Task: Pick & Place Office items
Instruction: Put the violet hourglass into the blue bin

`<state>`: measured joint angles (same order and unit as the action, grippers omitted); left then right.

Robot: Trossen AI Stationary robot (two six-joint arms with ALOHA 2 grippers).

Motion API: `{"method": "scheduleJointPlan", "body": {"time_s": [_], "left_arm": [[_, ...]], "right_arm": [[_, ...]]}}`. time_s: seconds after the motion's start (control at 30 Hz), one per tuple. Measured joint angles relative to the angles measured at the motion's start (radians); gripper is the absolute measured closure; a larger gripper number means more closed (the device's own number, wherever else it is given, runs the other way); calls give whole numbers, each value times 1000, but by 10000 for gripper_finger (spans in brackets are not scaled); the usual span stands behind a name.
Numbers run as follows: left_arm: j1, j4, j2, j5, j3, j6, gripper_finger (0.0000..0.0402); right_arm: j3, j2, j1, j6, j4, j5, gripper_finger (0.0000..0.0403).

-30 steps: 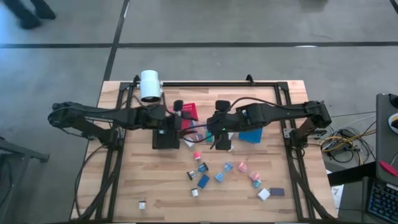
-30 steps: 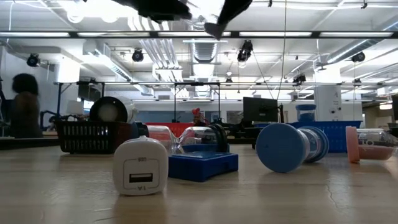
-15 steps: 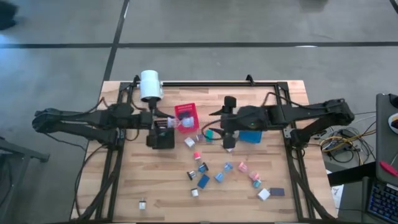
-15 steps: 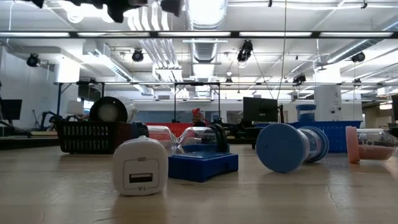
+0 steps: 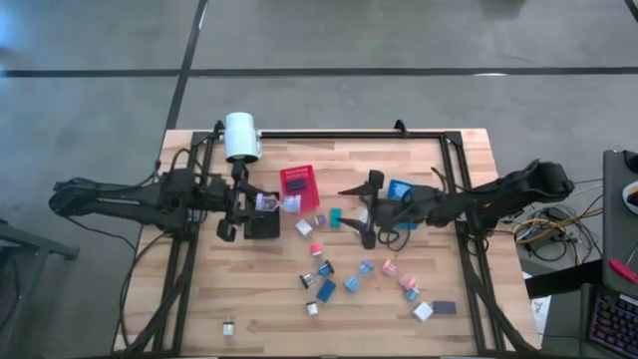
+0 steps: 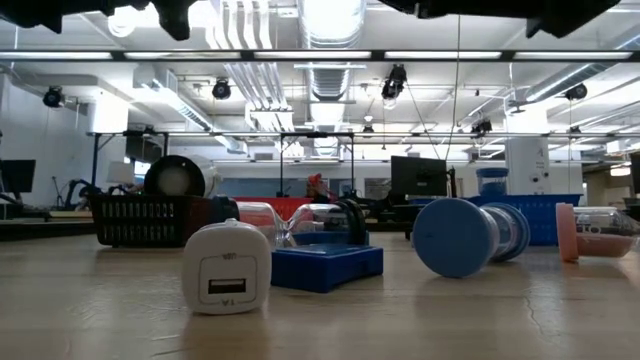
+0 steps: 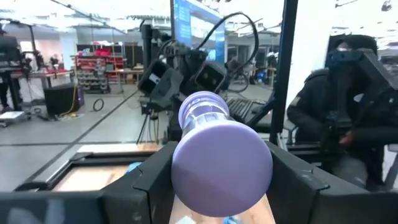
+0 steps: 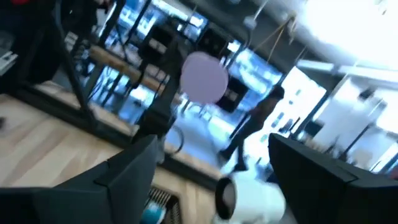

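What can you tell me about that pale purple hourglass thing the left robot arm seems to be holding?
The hourglass is a small pale lilac sand timer: a see-through middle between two round matte end caps, apparently plastic. It lies on its side between the dark fingers of the left gripper, one cap facing the wrist camera. From above it shows over the table, between the black bin and red bin.

Three slotted bins (image 5: 299, 185), one white cylinder (image 5: 240, 137) and about fifteen scattered office items (image 5: 344, 274) are seen.

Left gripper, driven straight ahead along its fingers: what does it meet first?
Probably the open right gripper, facing it head-on. The left gripper, shut on a purple hourglass, would pass over the red bin; heights are unclear.
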<state>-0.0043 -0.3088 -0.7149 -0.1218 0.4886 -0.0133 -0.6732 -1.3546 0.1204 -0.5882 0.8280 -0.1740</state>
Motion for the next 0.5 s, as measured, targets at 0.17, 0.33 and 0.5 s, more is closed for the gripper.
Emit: {"method": "scheduleJointPlan", "body": {"time_s": [0.17, 0.33, 0.5], "left_arm": [[4, -35, -81, -17, 33, -14, 205], [4, -41, -150, -23, 68, -14, 205], [6, -52, -194, -36, 93, -14, 205]], "right_arm": [[-42, -64, -1, -70, 23, -11, 60], [-132, -138, 6, -177, 23, -12, 57], [-208, -199, 12, -235, 29, -28, 67]]}}
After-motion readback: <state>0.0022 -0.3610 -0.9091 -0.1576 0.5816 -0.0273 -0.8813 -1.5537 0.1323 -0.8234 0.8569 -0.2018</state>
